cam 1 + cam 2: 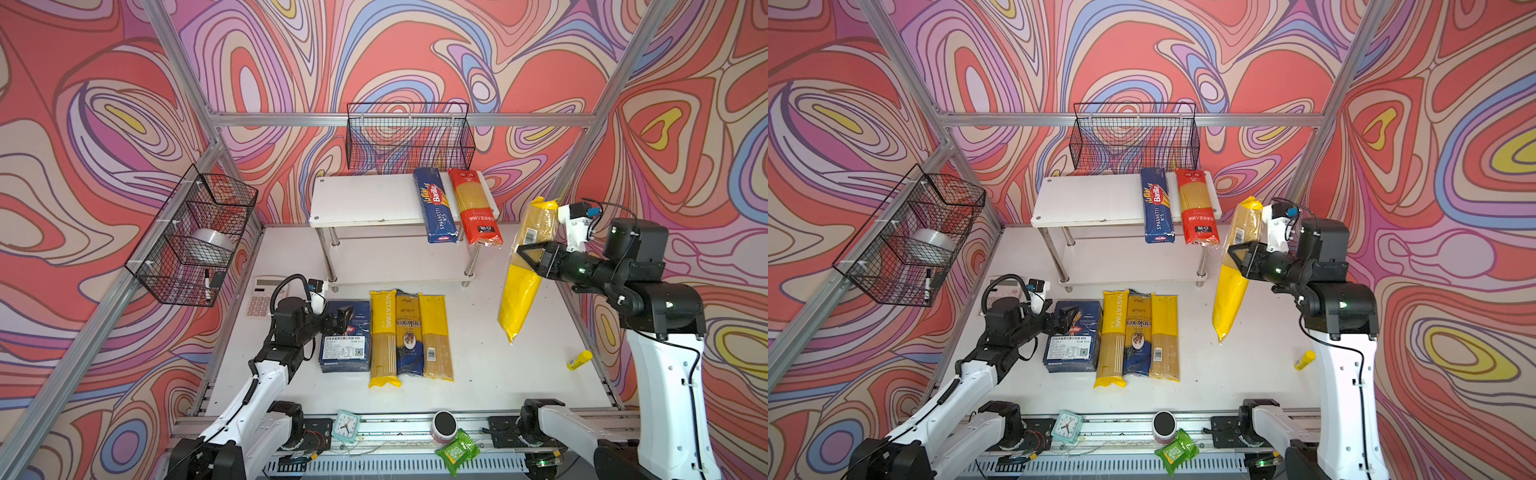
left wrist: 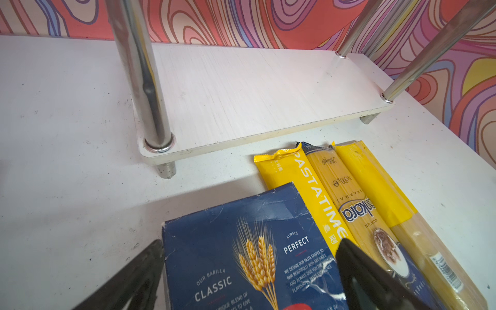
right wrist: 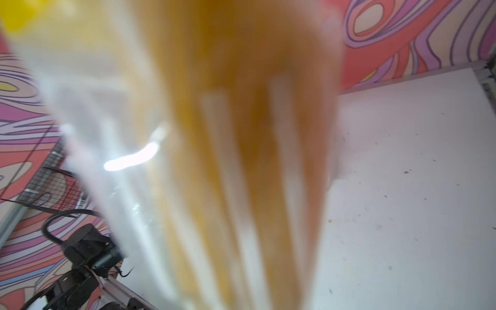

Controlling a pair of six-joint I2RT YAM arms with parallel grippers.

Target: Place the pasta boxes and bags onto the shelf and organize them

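Top views: my right tool (image 1: 530, 255) is clamped tight on the yellow-clear bag (image 1: 519, 299), gripped abt mid-length. The bag hangs steeply tilted in the air near the tabletop's (image 1: 478, 374) right edge, just beside the shelf (image 1: 365, 199). The top board's right end holds the "Barilla Spaghetti N°5" box (image 1: 436, 205) and the red-clear bag (image 1: 473, 208), both overhanging the front. To do this well I'd level the bag first, line it up w/ those two, then lower it onto bare board left of the box, since the right end looks full. My left tool (image 1: 343, 318) hovers over the navy carton (image 1: 345, 345).

Left wrist: jaws spread wide across the carton; contact, can't tell. Readable: "OUR BARILLA CLASSIC", "ALWAYS PERFECT", the "PASTA TIME" pack (image 2: 308, 182), the "ankara" pack (image 2: 357, 214).

Right wrist: only blurred spaghetti thru clear film; nothing legible.
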